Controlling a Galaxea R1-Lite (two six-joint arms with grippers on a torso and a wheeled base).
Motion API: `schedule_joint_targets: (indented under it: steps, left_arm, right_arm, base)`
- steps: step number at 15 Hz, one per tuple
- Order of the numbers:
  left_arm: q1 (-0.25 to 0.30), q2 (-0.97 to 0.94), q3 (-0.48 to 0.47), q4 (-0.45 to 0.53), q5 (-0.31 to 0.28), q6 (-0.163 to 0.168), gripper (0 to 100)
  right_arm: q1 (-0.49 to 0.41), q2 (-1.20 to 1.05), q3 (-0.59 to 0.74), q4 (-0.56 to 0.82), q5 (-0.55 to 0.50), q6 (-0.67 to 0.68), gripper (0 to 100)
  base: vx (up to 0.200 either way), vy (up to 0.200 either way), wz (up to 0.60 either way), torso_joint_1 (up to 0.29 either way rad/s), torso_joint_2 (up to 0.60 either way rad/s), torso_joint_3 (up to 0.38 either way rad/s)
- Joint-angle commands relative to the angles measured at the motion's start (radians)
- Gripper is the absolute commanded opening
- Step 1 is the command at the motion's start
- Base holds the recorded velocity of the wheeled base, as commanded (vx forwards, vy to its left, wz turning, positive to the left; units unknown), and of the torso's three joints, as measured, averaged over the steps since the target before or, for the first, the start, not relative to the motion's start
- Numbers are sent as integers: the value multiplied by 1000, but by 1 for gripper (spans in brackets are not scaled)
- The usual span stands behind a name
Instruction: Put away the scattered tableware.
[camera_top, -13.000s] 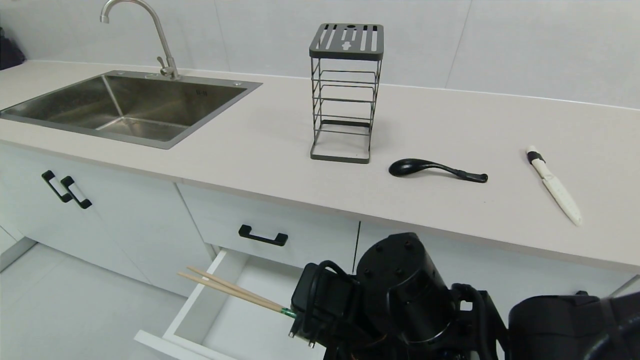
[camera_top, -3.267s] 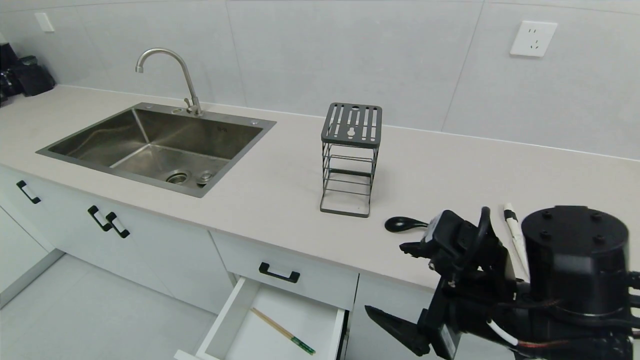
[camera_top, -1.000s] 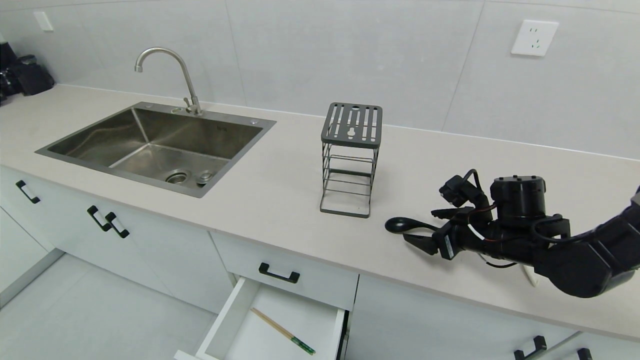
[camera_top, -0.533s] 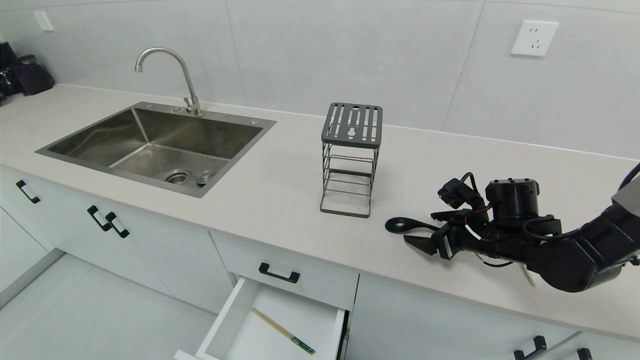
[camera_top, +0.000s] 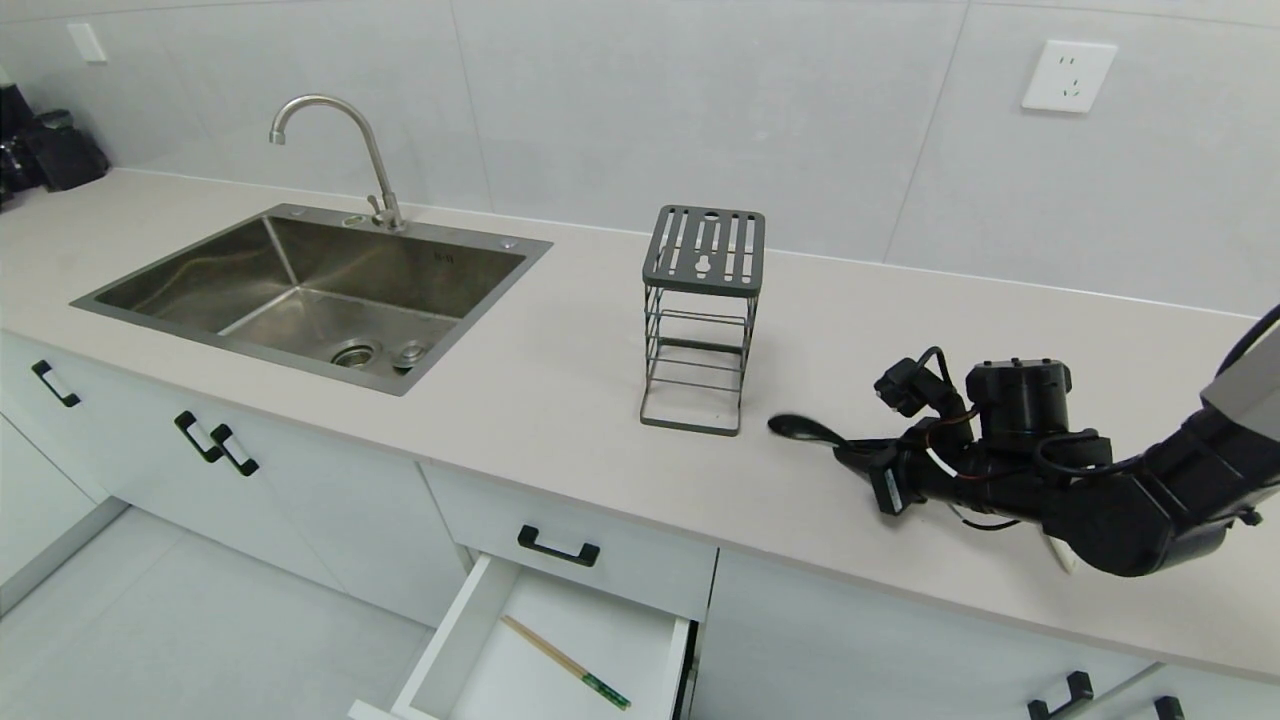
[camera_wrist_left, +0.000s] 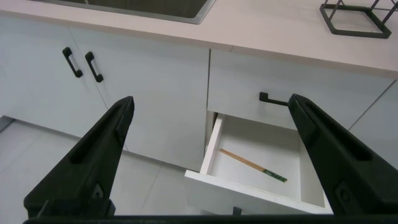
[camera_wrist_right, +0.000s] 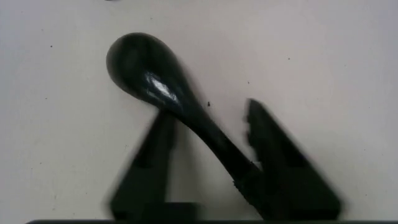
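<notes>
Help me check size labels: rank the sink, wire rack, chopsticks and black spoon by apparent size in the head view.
1. sink
2. wire rack
3-4. chopsticks and black spoon: unsure, the right gripper hides part of its handle.

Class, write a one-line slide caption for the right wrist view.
Black spoon, handle inside the right pincer, over a beige counter.
</notes>
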Motion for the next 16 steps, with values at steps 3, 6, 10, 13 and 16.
schedule_joint_targets:
  steps: [3,6,10,13,16]
  left_arm:
    - [0,1,0,0,0,0,100]
    - [0,1,0,0,0,1,100]
    - [0,1,0,0,0,0,100]
    - [0,1,0,0,0,0,100]
    - [0,1,0,0,0,0,100]
  right_arm:
    - [2,-5,7,5,-1,-4,0]
    - [7,-74,35,14,32,-35,0]
    - [28,-213,105,17,36,-45,0]
    - [105,-362,205,67,32,-45,0]
    - [266,-496,242,169,22,-44,0]
  base:
    - [0,0,0,0,0,0]
    - [0,0,0,0,0,0]
    - [0,0,0,0,0,0]
    - [0,0,0,0,0,0]
    - [0,0,0,0,0,0]
